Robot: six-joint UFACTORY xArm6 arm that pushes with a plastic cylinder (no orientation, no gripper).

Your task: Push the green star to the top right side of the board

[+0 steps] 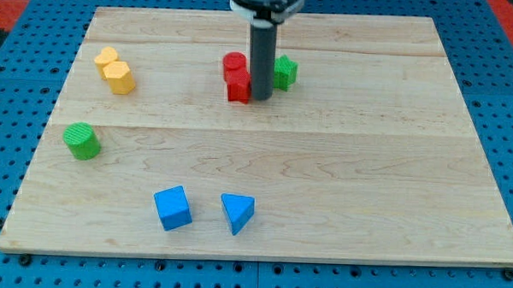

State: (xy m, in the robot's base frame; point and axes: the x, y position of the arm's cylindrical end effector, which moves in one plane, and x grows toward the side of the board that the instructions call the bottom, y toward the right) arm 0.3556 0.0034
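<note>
The green star lies in the upper middle of the wooden board, partly hidden behind my rod. My tip rests on the board just to the star's lower left, between it and a red block that sits right beside the rod on the view's left. The tip looks close to or touching both blocks; I cannot tell which.
A yellow block lies at the upper left. A green cylinder is at the left edge. A blue cube and a blue triangle lie near the bottom middle. A blue pegboard surrounds the board.
</note>
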